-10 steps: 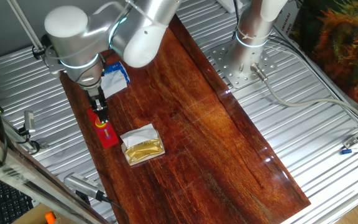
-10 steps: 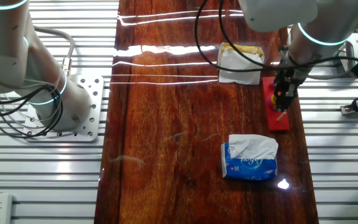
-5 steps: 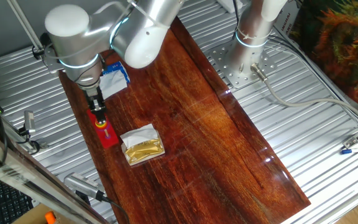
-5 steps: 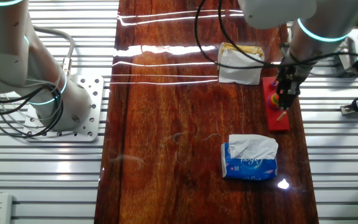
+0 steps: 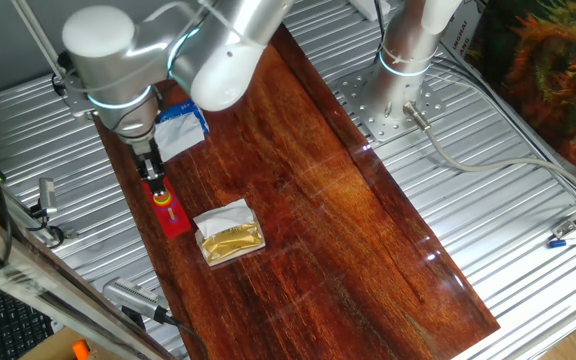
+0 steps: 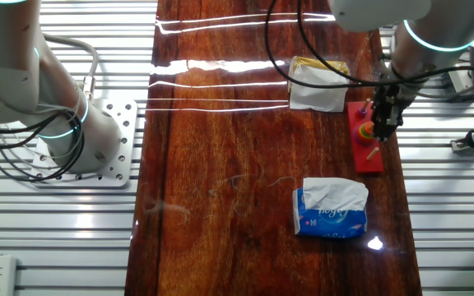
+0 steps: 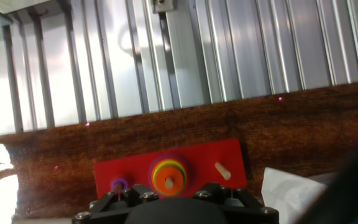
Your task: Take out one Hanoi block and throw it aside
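Observation:
The long red base (image 7: 229, 158) lies at the table's edge, also seen in one fixed view (image 5: 176, 220) and the other (image 6: 370, 158). On its middle peg sits a rainbow stack topped by the small orange-red Hanoi block (image 7: 159, 182). A tiny purple disc (image 7: 118, 184) is on the left peg. The right peg (image 7: 222, 171) is bare. My gripper (image 5: 155, 184) hangs above the stack (image 6: 364, 129), and shows in the other fixed view too (image 6: 383, 128). The hand view shows only its dark housing (image 7: 166, 208), and its fingers are hidden.
A blue-and-white tissue pack (image 6: 330, 207) lies beyond one end of the base, also in one fixed view (image 5: 181, 128). A white-wrapped yellow packet (image 5: 230, 236) lies near the other end (image 6: 319, 82). Ribbed metal flanks the wooden board (image 5: 348, 230). A second arm's base (image 6: 81, 140) stands aside.
My gripper has shifted slightly outward to the table's edge. Nothing else has moved.

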